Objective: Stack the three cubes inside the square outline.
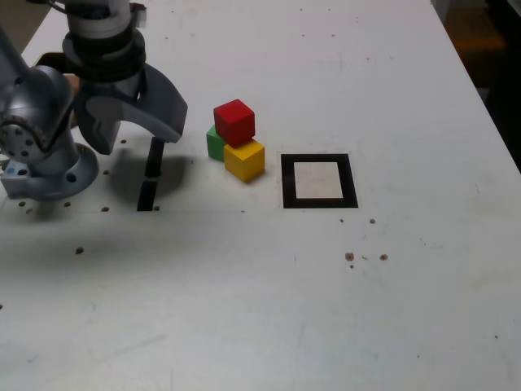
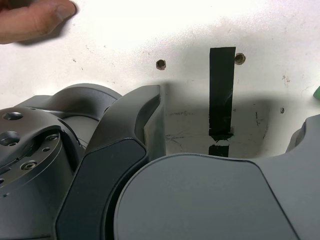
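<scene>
Gripper (image 2: 231, 106), wide open and empty, should straddle the red cube (image 1: 234, 123) squarely, without nudging yellow (image 1: 244, 161) or green (image 1: 215, 145) beneath it.

Hand (image 2: 35, 20) cut off by wrist view's edge

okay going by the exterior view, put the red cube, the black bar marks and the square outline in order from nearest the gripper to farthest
1. Black bar marks: nearest, just beside the open gripper.
2. Red cube: to the gripper's right in that view, atop the pile.
3. Square outline: farthest, right of the cubes.
</scene>
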`<state>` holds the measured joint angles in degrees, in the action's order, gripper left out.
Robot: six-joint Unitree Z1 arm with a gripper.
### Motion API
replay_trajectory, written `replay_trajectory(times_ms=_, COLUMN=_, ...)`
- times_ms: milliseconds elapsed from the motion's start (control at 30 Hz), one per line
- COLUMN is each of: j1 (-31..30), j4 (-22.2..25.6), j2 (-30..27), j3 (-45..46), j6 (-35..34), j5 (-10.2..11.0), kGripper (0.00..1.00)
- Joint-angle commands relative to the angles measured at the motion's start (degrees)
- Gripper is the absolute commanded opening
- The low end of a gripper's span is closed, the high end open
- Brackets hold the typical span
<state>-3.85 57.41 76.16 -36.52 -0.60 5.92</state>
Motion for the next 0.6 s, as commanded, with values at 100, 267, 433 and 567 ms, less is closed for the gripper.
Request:
replay_trajectory(times_ms=100, j1=0.07, j4=-0.2, j2=-0.01, j3=0.15, j6=-0.11, j5=0.14, kGripper=0.98)
replay_trajectory(times_ms=267, j1=0.07, j4=0.14, j2=-1.05, j3=0.08, j6=-0.64, j5=0.18, kGripper=0.98)
replay_trajectory(times_ms=433, j1=0.07, j4=4.22, j2=-3.29, j3=-3.71, j6=-1.72, j5=0.27, kGripper=0.97)
replay_trajectory(times_ms=567, j1=-0.36, j4=12.05, j2=-4.2, j3=-12.18, j6=-1.78, j5=0.19, kGripper=0.97)
